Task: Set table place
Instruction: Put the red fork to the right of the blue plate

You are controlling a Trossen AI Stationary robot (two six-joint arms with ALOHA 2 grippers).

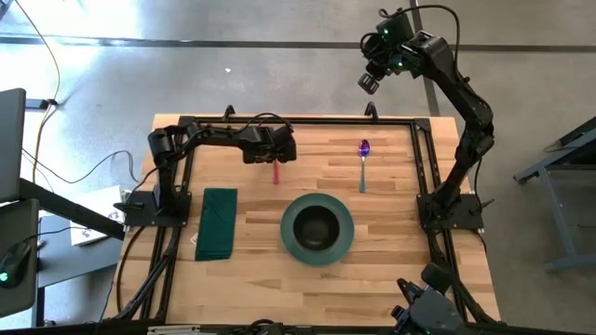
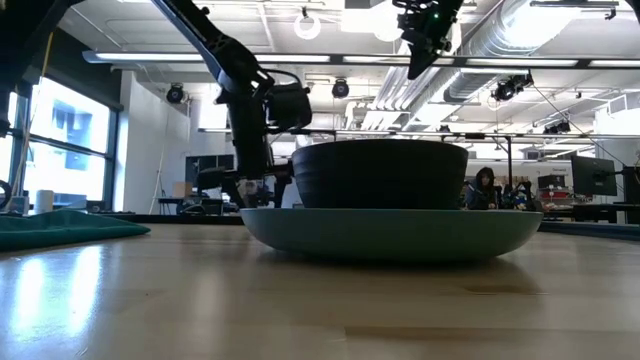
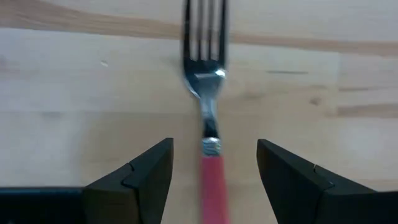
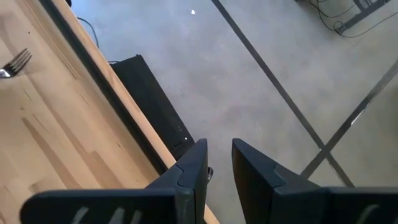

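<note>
A fork with a red handle (image 1: pixel 276 174) lies flat on the wooden table (image 1: pixel 391 279), toward its far edge, tines pointing to the far edge. My left gripper (image 3: pixel 214 149) is low over it and open; its fingers stand on either side of the handle's top end (image 3: pixel 211 163) without touching. It also shows in the high view (image 1: pixel 276 156). A spoon with a purple bowl (image 1: pixel 363 162) lies to the fork's right. My right gripper (image 1: pixel 370 82) is raised high beyond the table's far edge, empty, its fingers (image 4: pixel 193 163) a narrow gap apart.
A dark bowl (image 1: pixel 318 223) stands on a teal-green plate (image 1: pixel 289 244) at the table's middle. A folded green napkin (image 1: pixel 216 223) lies to the plate's left. Black rails (image 1: pixel 421 158) run along the table's sides. The fork's tines show in the right wrist view (image 4: pixel 15 62).
</note>
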